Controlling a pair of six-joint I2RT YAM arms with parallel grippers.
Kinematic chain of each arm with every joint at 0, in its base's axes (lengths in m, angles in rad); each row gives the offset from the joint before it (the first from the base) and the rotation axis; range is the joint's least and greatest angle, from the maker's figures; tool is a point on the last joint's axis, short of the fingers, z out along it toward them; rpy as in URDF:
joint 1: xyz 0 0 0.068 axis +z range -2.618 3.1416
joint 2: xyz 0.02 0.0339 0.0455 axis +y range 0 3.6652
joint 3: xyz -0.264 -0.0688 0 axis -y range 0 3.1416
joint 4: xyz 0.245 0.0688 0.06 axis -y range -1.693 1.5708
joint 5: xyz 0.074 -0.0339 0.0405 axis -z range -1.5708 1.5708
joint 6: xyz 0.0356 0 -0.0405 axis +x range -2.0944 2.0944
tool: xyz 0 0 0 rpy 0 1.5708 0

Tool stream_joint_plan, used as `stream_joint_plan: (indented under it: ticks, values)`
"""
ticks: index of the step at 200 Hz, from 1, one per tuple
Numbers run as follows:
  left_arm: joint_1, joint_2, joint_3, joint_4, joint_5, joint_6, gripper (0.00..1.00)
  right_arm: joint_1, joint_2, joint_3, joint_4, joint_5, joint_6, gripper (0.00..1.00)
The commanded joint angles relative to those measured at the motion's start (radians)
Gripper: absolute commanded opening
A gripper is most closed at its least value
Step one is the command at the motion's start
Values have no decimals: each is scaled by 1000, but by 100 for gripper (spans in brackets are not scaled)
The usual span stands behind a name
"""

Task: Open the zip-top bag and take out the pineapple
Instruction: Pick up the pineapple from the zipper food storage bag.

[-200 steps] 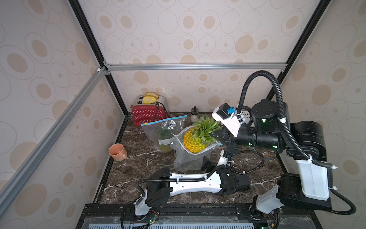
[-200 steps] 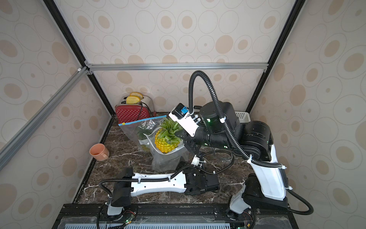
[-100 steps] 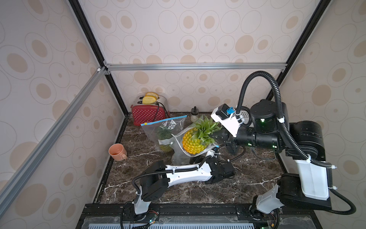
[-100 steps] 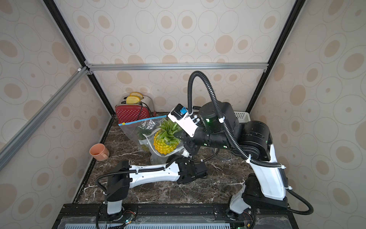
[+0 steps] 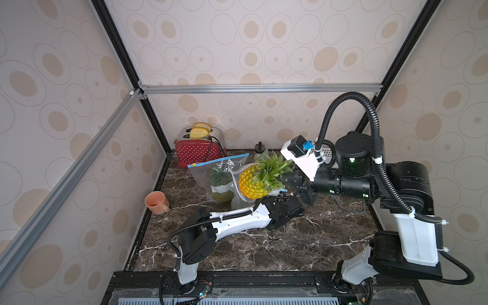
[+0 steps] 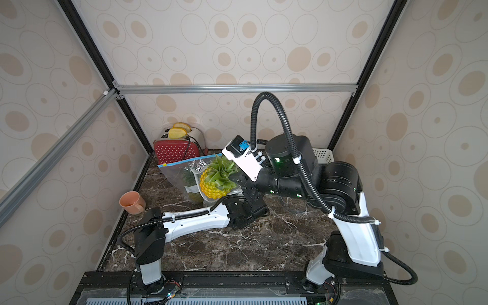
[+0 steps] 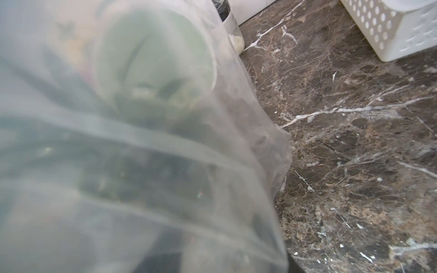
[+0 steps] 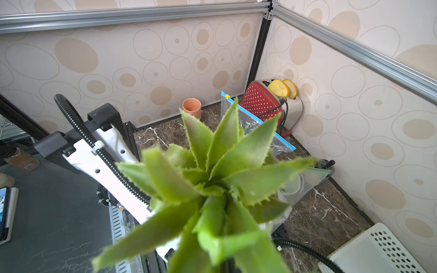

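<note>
You're looking at a bag of thin clear plastic film, shining and creasing, a smooth blue strip running along its mouth. At the right gripper the pineapple is showing a rough, knobbly yellow rind and matt green saw-edged leaves. Below the gripper the table is gleaming like polished dark marble veined white. Beyond the gripper the toaster is showing a glossy red dotted face and silvery metal ends; the mug is looking matt.
</note>
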Motion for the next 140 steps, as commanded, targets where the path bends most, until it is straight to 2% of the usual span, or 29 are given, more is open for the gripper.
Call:
stream_joint_plan:
  ticks: [1, 17, 27, 59, 84, 118, 140]
  values:
    - [21, 14, 5, 21, 26, 20, 27, 23, -17, 25, 70, -22, 11, 0]
    - [21, -5, -17, 29, 60, 11, 13, 25, -17, 29, 66, -15, 8, 0]
    - [15, -19, -40, 29, 88, 0, 9, 25, -17, 37, 63, -11, 7, 0]
    - [-49, -59, -122, -3, 169, -26, 4, 25, -23, 56, 54, 6, -4, 0]
    - [-88, -61, -221, 25, 276, -15, 2, 25, -23, 66, 50, 24, -18, 0]
    - [-93, -94, -352, 66, 366, -45, 2, 25, -18, 97, 43, 50, -33, 0]
    - [-92, -85, -383, 48, 372, -65, 3, 24, -20, 110, 50, 67, -46, 0]
